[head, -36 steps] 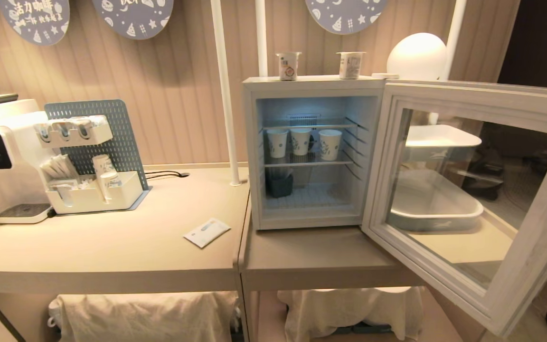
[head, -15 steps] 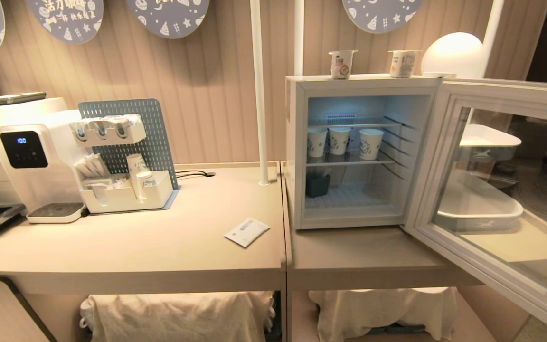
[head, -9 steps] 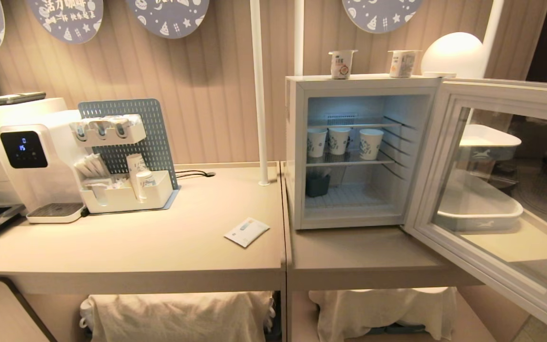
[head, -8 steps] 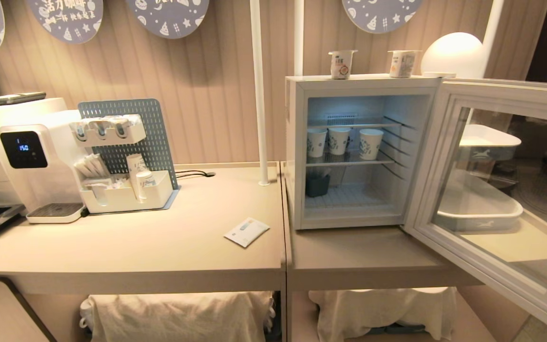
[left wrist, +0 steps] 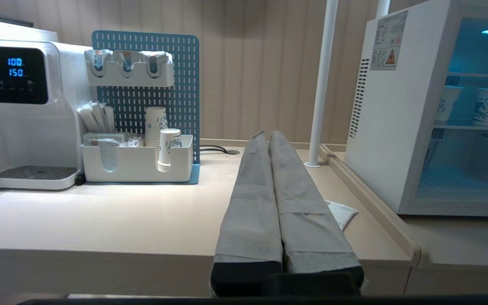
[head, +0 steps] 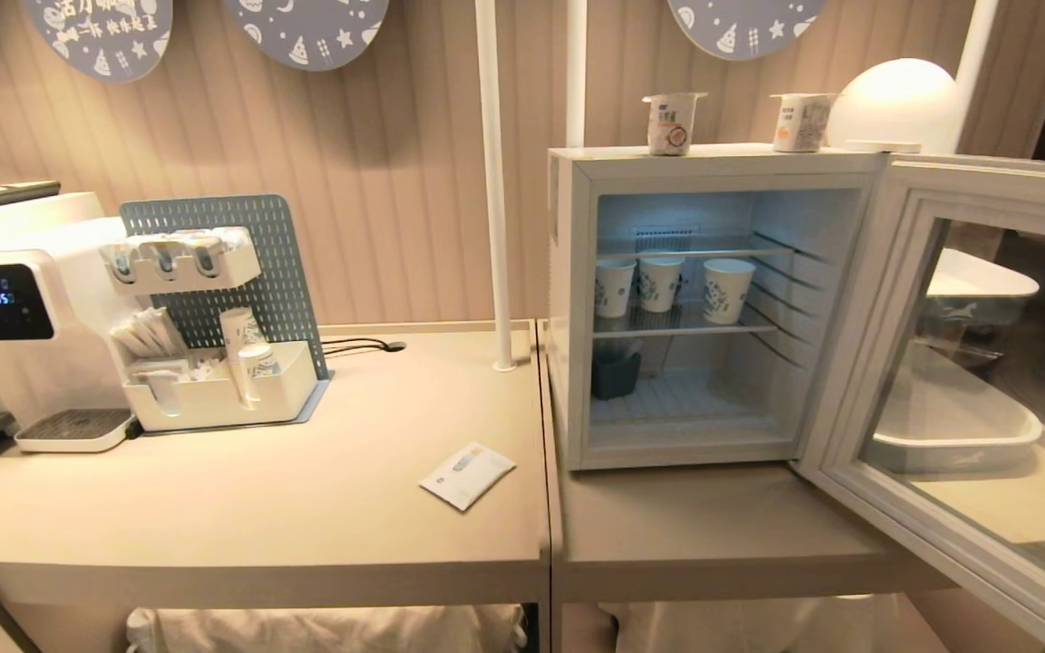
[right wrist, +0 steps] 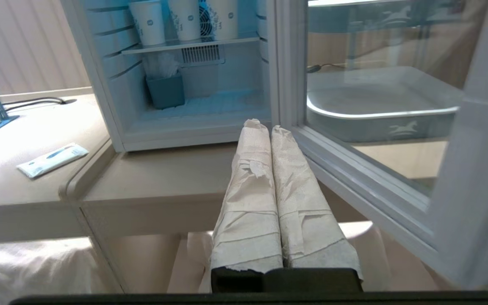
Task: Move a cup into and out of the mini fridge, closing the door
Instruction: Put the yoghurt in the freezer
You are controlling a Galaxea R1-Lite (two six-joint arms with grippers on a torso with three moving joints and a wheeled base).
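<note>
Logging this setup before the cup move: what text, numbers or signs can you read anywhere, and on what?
"100" over "150": dark display panel of the white dispenser.
Warning triangle sign: sticker on the mini fridge side; its print is too small to read.
Round wall signs: characters and icons, unreadable.
Two tubs on the fridge top, the sachet, paper cups: print too blurred.

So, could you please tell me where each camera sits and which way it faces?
Head view: high up, looking down at the counter and open mini fridge; no arm shows.
Left wrist view: low before the counter, facing the water dispenser; left gripper shut.
Right wrist view: low, facing the fridge's interior; right gripper shut.
All views share the fridge's cups.
</note>
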